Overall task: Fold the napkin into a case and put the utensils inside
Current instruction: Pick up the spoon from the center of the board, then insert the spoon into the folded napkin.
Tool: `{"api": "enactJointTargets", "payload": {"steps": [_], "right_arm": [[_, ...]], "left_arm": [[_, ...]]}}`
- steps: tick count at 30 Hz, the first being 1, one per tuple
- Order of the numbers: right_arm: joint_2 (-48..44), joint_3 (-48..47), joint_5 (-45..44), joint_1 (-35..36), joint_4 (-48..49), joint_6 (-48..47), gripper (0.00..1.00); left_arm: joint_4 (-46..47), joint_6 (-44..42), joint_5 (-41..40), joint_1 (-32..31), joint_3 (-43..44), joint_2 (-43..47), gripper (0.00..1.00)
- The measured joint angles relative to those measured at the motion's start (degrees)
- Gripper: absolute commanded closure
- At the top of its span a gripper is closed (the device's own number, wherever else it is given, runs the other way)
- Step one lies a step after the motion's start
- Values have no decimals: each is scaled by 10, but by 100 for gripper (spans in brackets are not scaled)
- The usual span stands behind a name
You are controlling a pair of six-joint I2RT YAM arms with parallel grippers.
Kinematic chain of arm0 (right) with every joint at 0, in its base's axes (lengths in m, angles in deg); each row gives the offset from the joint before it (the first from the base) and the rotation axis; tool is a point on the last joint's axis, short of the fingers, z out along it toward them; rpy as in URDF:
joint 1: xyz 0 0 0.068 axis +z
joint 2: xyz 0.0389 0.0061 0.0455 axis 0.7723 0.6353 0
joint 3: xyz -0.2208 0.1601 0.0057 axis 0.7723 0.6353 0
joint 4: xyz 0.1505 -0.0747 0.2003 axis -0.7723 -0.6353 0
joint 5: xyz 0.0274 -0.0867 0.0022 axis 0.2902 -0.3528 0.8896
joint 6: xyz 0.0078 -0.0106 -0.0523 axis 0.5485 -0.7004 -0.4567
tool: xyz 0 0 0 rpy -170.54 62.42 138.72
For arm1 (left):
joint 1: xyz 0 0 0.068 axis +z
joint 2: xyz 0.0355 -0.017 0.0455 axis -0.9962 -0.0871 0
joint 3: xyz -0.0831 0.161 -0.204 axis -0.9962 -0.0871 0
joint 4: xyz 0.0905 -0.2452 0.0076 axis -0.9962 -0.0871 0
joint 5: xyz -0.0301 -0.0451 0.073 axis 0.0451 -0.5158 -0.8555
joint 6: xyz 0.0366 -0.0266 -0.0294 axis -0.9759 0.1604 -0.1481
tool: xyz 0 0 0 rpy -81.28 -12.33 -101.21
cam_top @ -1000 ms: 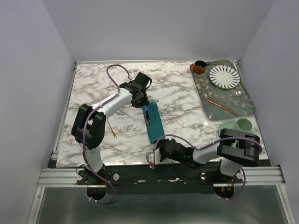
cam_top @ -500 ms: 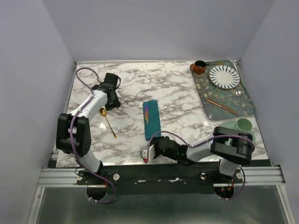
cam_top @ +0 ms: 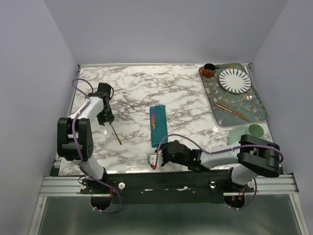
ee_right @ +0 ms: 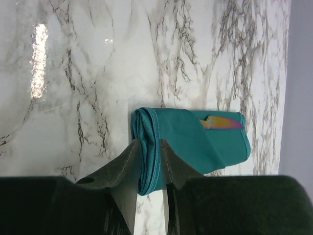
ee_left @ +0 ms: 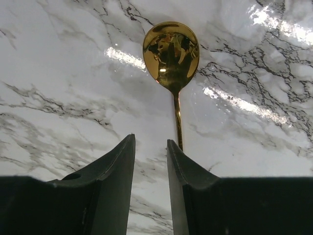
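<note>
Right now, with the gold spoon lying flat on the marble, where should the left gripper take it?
By the thin handle just below the bowl, coming straight down with the jaws across it. The spoon lies flat; its handle is narrow and straight, while the bowl is wide and rounded.

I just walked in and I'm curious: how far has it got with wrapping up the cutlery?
Done: the teal case is folded, with the rainbow utensil tucked inside. In hand: the left tool is open right by the handle of the gold spoon, which lies on the table. The right tool straddles the case's near end. Left: pick up the spoon and slide it in.
</note>
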Motion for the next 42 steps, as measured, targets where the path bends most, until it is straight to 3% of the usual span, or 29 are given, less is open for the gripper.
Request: {"api": "enactJointTargets", "payload": {"steps": [16, 19, 20, 24, 28, 32, 37, 42], "right_arm": [[-52, 45, 3, 0, -69, 28, 69], [-53, 45, 3, 0, -69, 29, 68], [-54, 46, 3, 0, -69, 28, 69], [-55, 48, 3, 0, -69, 28, 69], [-53, 49, 3, 0, -68, 17, 69], [-30, 50, 1, 0, -59, -4, 69], [-6, 51, -3, 0, -22, -34, 69], [13, 50, -10, 0, 8, -51, 69]], "left_arm": [[45, -11, 27, 1, 15, -70, 61], [49, -9, 28, 1, 15, -84, 78], [51, -8, 29, 1, 15, -84, 88], [54, -2, 35, 1, 16, -86, 100], [51, 11, 49, -6, 29, -87, 100], [52, 30, 61, -55, 103, -87, 100], [99, 49, 64, -160, 247, -99, 100], [138, 62, 64, -223, 324, -148, 100]]}}
